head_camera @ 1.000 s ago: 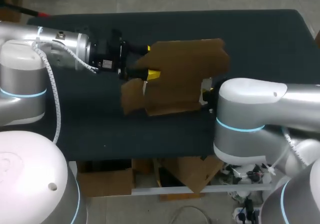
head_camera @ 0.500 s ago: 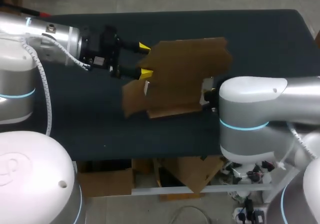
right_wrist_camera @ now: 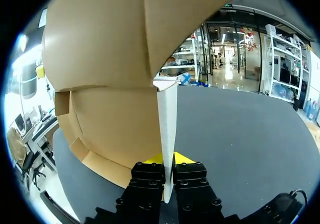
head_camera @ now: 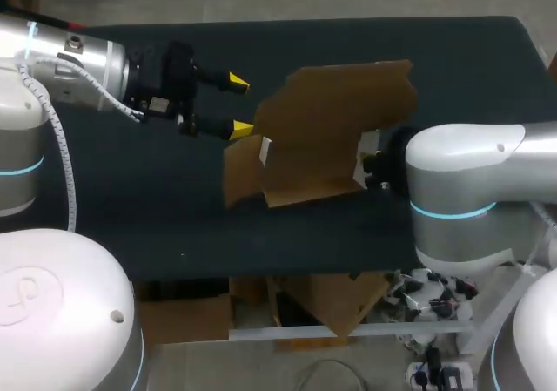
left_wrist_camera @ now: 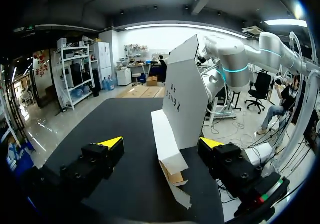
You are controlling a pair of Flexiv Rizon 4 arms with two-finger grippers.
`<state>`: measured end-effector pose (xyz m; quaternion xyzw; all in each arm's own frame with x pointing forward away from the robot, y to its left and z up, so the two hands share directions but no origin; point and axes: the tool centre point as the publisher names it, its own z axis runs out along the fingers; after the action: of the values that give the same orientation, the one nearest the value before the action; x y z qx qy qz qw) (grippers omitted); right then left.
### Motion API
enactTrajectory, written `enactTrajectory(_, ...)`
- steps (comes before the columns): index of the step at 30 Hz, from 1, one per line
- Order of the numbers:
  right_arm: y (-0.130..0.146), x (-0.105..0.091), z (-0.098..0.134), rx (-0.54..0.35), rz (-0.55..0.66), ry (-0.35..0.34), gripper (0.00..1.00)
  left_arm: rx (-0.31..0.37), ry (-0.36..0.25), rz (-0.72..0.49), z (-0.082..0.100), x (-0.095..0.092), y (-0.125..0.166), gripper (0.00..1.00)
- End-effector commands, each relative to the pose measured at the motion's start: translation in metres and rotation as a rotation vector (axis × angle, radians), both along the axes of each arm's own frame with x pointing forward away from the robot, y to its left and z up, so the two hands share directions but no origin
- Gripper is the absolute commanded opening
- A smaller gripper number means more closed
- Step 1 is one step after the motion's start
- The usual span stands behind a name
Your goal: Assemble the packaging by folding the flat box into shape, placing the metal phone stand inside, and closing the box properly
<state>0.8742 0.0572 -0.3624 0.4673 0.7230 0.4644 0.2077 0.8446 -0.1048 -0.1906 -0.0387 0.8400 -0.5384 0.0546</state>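
The partly folded box (head_camera: 322,134) is held upright over the dark desk (head_camera: 130,208) by the right jaws, which are clamped on one thin panel edge from both sides. The left jaws are spread wide with nothing gripped, just beside the box's loose side flap (left_wrist_camera: 167,141). Contact there cannot be told.

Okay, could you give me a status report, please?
Right tool shut on a panel of the half-folded brown cardboard box. Left tool open, close beside it. Metal phone stand not in view.
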Motion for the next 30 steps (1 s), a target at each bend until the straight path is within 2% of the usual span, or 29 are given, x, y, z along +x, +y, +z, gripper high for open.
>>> enactTrajectory(1,-0.009,0.003,0.004,0.053,0.114,0.038,0.0,0.009,-0.008,0.001,0.006,-0.005,0.011,1.0)
enactTrajectory(15,-0.013,0.007,0.002,0.096,0.23,0.095,0.0,0.057,-0.054,-0.003,0.014,-0.006,0.036,1.0)
enactTrajectory(30,-0.011,0.014,0.003,0.052,0.306,0.202,0.0,0.129,-0.077,-0.004,0.016,-0.009,0.052,1.0)
